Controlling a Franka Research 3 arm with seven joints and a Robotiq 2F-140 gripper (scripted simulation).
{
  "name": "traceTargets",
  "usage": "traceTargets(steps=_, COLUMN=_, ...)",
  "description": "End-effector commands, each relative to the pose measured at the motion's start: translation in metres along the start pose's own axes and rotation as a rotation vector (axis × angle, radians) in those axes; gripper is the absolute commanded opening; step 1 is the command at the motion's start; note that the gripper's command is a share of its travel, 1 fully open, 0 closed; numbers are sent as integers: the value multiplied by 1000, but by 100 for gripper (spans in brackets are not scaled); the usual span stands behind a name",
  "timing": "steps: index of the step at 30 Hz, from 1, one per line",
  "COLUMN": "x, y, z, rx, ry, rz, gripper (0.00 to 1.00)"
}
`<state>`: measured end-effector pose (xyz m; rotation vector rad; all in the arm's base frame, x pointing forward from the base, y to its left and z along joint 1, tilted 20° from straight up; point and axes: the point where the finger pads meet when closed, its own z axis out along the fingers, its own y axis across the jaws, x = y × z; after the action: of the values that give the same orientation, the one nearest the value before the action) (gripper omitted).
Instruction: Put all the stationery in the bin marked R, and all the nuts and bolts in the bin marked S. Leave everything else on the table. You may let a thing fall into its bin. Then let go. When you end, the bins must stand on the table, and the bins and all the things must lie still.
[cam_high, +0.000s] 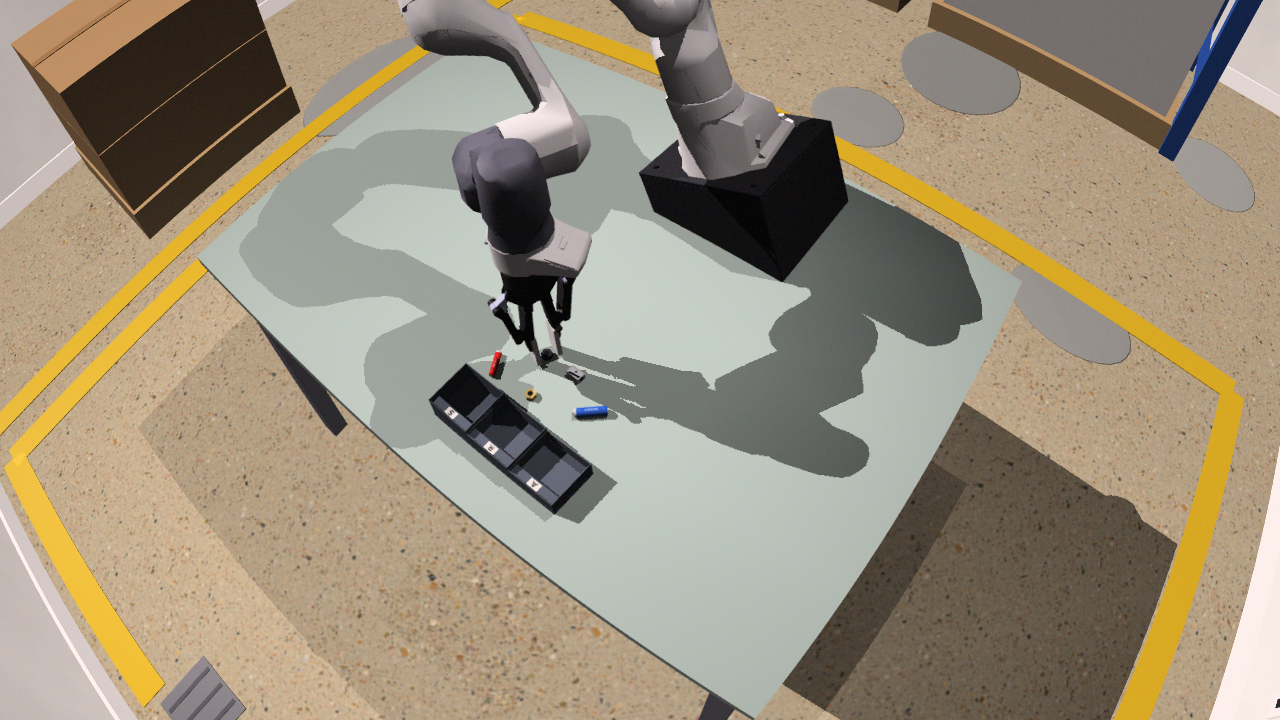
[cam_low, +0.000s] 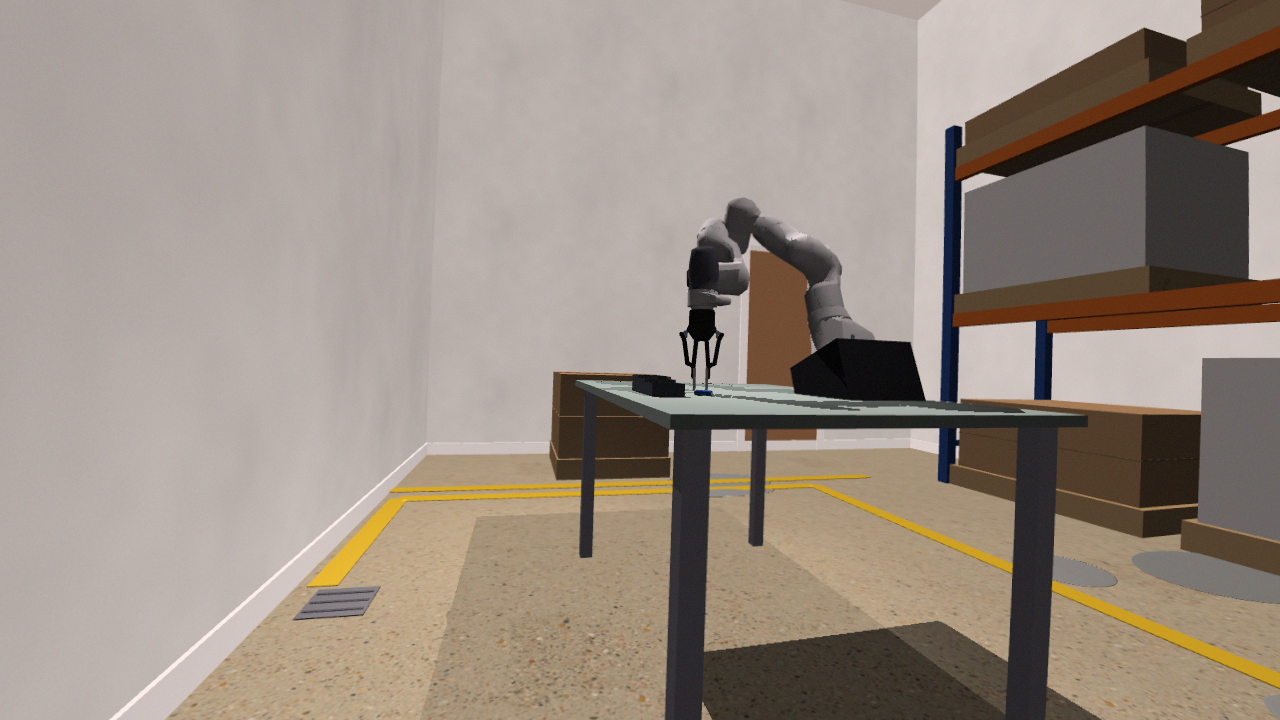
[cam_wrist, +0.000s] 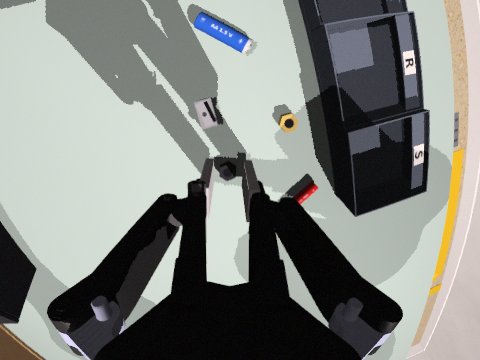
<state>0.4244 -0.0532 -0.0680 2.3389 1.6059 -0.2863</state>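
My gripper (cam_high: 548, 360) (cam_low: 700, 390) (cam_wrist: 228, 172) is low over the table, its fingers a little apart. A small dark hexagonal nut or bolt (cam_wrist: 227, 172) lies between the fingertips, with gaps seen beside it. A yellow hex nut (cam_high: 530, 394) (cam_wrist: 288, 123) lies near the bins. A grey metal pencil sharpener (cam_high: 574, 374) (cam_wrist: 205, 113) lies just beyond the fingertips. Bin R (cam_high: 490, 447) (cam_wrist: 410, 92) is the middle compartment of the black row. Bin S (cam_high: 451, 412) (cam_wrist: 416, 177) is the end one. Both look empty; S is darkly shaded.
A blue AA battery (cam_high: 590, 411) (cam_wrist: 222, 32) lies beyond the sharpener. A red object (cam_high: 494, 363) (cam_wrist: 306, 192) lies near bin S, partly hidden by a finger linkage in the wrist view. Bin A (cam_high: 533, 484) is at the row's other end.
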Motion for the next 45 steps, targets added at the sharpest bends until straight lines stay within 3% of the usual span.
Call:
traceTargets(steps=1, x=1, y=2, z=4, rx=-6, ry=2, rz=18, gripper=19)
traceTargets(steps=14, x=2, y=1, z=4, rx=-6, ry=2, rz=18, gripper=19)
traceTargets(steps=15, x=2, y=1, z=4, rx=-6, ry=2, rz=18, gripper=7)
traceTargets(steps=45, x=2, y=1, z=4, rx=-6, ry=2, rz=18, gripper=7)
